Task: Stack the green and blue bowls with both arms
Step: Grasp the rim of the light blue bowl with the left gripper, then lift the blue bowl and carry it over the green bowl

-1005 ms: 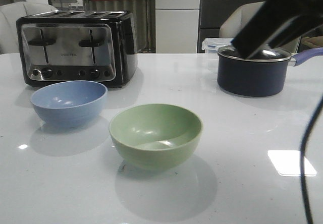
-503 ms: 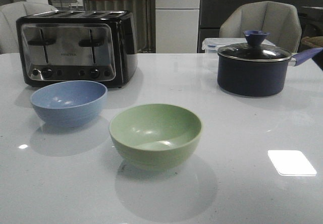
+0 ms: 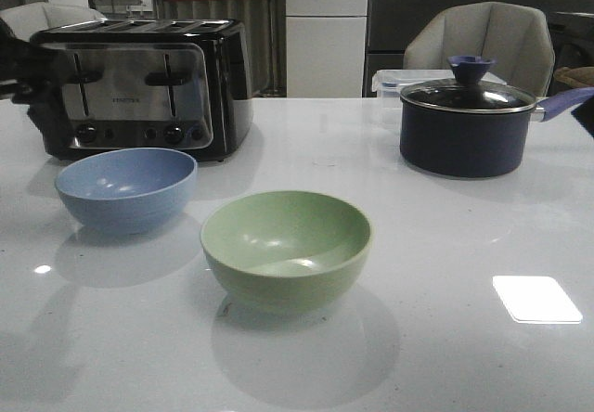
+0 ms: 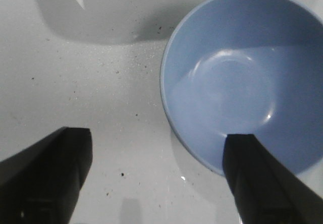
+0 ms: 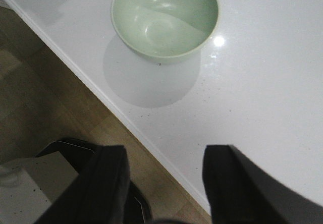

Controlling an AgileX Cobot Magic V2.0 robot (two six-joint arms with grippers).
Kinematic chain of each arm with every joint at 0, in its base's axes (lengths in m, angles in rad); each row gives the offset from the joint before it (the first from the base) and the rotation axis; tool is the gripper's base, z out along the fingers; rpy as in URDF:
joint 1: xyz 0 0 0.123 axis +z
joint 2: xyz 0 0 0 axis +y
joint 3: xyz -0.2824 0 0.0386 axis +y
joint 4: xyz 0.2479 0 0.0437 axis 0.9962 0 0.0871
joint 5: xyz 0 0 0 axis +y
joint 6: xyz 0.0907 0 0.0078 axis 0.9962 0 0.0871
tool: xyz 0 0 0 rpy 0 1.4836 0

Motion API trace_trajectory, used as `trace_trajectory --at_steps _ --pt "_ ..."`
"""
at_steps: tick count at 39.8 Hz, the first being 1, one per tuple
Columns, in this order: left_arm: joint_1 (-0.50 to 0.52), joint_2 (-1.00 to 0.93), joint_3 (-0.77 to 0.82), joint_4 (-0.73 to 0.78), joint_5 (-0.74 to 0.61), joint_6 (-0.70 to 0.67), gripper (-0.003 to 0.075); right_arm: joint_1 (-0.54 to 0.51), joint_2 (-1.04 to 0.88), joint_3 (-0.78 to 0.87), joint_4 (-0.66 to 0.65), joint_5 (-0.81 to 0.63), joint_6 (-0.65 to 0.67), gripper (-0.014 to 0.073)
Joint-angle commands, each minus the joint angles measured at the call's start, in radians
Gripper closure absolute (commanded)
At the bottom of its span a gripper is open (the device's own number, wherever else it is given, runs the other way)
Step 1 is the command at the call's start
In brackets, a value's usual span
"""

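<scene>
The dusty blue bowl (image 3: 125,187) stands upright and empty at the table's left, in front of the toaster. The sage green bowl (image 3: 286,250) stands upright and empty near the middle front, apart from it. My left gripper (image 4: 157,135) is open above the table beside the blue bowl (image 4: 242,77); one finger (image 4: 262,183) overlaps the bowl's rim. A dark blurred part of the left arm (image 3: 23,83) shows at the far left of the front view. My right gripper (image 5: 165,151) is open and empty over the table's edge, some way from the green bowl (image 5: 165,19).
A black and chrome toaster (image 3: 139,83) stands at the back left. A dark navy lidded saucepan (image 3: 469,124) stands at the back right, with a clear plastic box (image 3: 390,83) behind it. The table's edge (image 5: 126,115) and the floor show in the right wrist view.
The right arm, high at the upper right a second ago, has nearly left the front view. The left arm has come in at the far left. Both bowls stay put.
</scene>
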Motion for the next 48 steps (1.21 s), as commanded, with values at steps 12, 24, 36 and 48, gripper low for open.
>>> trace_trajectory --at_steps 12,24,36,48 --pt "-0.008 0.17 -0.132 -0.054 -0.13 0.001 0.0167 0.001 -0.001 -0.024 -0.002 -0.054 -0.01 0.0141" --pt "-0.008 0.202 -0.134 -0.057 -0.155 0.001 0.0492 0.001 -0.001 -0.024 -0.002 -0.054 -0.01 0.0141" --pt "-0.008 0.109 -0.148 -0.061 -0.089 0.001 0.0624 0.001 -0.001 -0.024 -0.002 -0.054 -0.01 0.0141" --pt "-0.125 -0.107 -0.148 -0.085 -0.023 0.058 0.0624 0.001 -0.001 -0.024 -0.002 -0.057 -0.01 0.0141"
